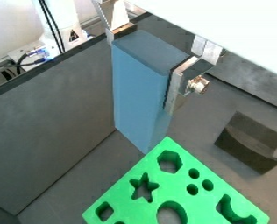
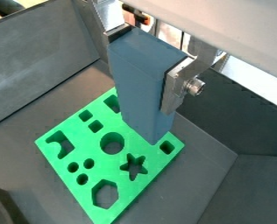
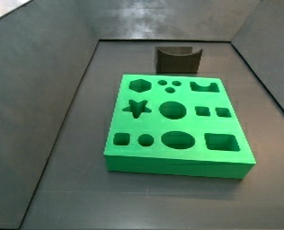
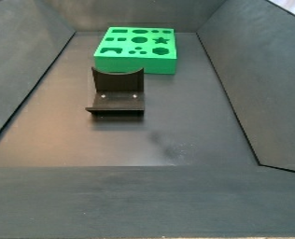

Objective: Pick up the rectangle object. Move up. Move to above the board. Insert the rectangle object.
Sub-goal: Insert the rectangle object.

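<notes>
With the rectangle object (image 1: 141,92) clamped in the hand (image 1: 147,74), lifted high, the board (image 2: 71,153) sits below; insertion remains.

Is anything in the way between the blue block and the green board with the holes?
Nothing visible is. The end effector holds the block above the board in both wrist views, with only open air below it. The dark notched block sits off to the side on the floor, clear of the path.
</notes>
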